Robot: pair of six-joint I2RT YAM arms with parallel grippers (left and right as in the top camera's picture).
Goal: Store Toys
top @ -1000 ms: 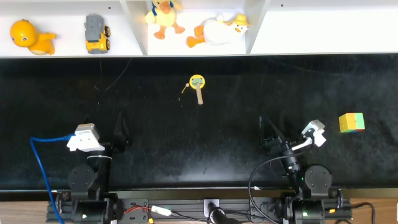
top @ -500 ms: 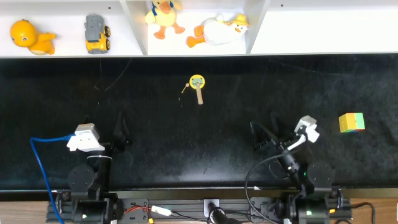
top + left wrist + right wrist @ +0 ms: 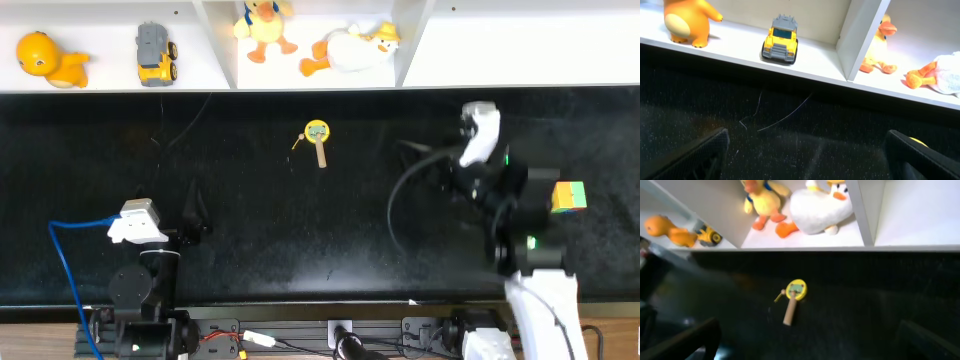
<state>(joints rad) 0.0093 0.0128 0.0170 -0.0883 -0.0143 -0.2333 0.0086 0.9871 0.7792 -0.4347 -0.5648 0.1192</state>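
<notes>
Yellow-headed rattle (image 3: 317, 141) with a wooden handle lies upper centre of the top view on the black table (image 3: 250, 250), long axis near up-down in frame, left of my right gripper (image 3: 805, 347), fingers spread and empty, which I judge nearer than the left gripper (image 3: 195, 212).

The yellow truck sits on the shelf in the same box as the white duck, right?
Not quite. The yellow truck shares its compartment with the orange toy; the white duck is one compartment over, as the top view shows.
</notes>
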